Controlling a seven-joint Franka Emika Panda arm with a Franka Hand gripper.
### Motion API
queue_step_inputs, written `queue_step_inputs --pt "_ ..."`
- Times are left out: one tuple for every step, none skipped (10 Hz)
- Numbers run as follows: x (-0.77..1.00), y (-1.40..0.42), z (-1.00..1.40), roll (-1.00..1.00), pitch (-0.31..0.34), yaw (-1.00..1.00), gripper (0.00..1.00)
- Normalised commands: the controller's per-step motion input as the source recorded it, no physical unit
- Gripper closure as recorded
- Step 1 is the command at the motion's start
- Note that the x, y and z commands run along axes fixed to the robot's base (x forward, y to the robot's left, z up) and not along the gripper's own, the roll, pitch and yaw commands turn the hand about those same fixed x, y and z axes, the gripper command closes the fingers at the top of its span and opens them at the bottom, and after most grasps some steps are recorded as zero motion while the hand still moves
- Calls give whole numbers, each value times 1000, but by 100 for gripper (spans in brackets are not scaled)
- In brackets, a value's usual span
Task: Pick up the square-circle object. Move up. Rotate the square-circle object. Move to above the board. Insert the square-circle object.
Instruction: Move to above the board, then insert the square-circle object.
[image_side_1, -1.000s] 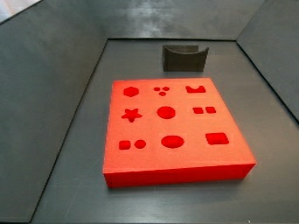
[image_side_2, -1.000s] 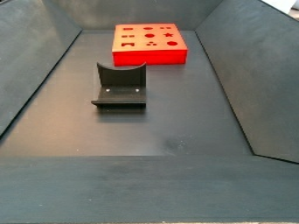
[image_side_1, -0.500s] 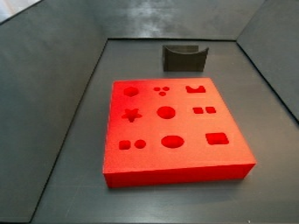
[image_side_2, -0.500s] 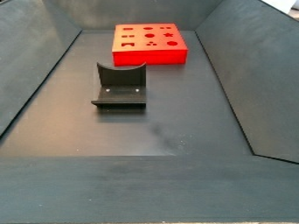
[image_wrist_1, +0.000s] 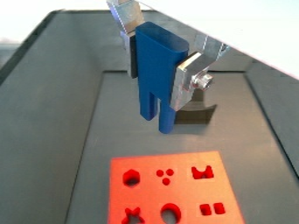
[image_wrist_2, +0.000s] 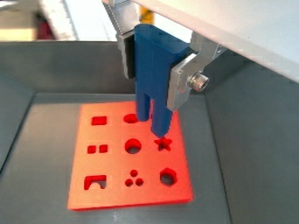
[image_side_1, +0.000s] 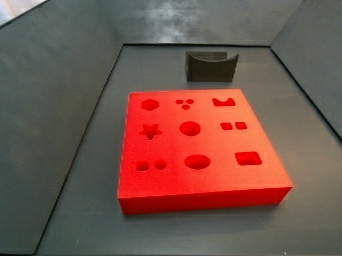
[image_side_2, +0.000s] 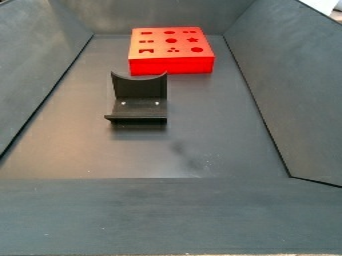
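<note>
Two silver fingers of your gripper (image_wrist_1: 160, 54) are clamped on the square-circle object (image_wrist_1: 156, 74), and that is plain in both wrist views: one finger plate (image_wrist_1: 191, 80) presses the blue piece from one side, and the other plate (image_wrist_2: 125, 39) sits on the opposite side, so the jaws are closed down to the width of the piece. You can see the square-circle object (image_wrist_2: 152, 74) hanging lengthwise from the gripper (image_wrist_2: 156, 52), its two short legs pointing down toward the floor of the bin, clear of everything beneath it.

Below the legs you have the board (image_wrist_2: 128, 155), lying flat on the dark floor. In a wrist view the leg tips line up over the star recess (image_wrist_2: 163, 143) and a round recess (image_wrist_2: 133, 143); how high the piece sits above them you cannot tell. In a wrist view the board (image_wrist_1: 167, 189) shows only partly, cut by the frame edge.

Neither the gripper nor the blue piece appears in the side views. There you see the board (image_side_1: 198, 150) filling the middle of the floor, with the dark U-shaped holder (image_side_1: 211, 66) well apart from it near the back wall. In a side view the holder (image_side_2: 136, 99) stands mid-floor and the board (image_side_2: 170, 49) lies toward the far wall.
</note>
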Motion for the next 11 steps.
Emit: queue_step_inputs --pt "58 -110 33 -40 72 1000 100" --pt "49 -75 28 -38 77 1000 100" --pt "50 -39 19 -36 90 1000 100" --pt "51 -32 17 -30 98 1000 100" --pt "53 -21 17 -22 114 1000 100" --pt "53 -22 16 -14 124 1000 100" --pt "53 -21 18 -4 159 1000 100" --pt "56 -18 20 13 165 836 100" --pt "60 -14 23 25 155 502 100" --pt "62 -16 25 29 149 369 100" --pt "0 -137 -186 157 0 146 100"
